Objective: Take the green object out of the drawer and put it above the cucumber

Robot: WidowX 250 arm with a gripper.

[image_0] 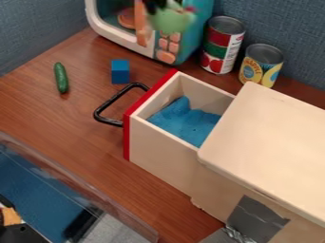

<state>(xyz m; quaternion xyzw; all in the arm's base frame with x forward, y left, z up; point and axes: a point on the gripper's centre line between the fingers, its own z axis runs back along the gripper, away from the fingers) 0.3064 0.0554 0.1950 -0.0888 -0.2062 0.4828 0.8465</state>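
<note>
The pale green, rounded object [171, 20] is aloft, to the right of and beyond the dark green, slender cucumber [61, 78], with the jaws of the black robot gripper [154, 5] pinching it. It is out of the pale wooden drawer with the red front [164, 151], which stands open to the cucumber's right, so the step in hand looks like the carry. Next calls for a leftward move to the tabletop [28, 102] just beyond the cucumber, the likely sense of "above", then lowering and spreading the jaws.
</note>
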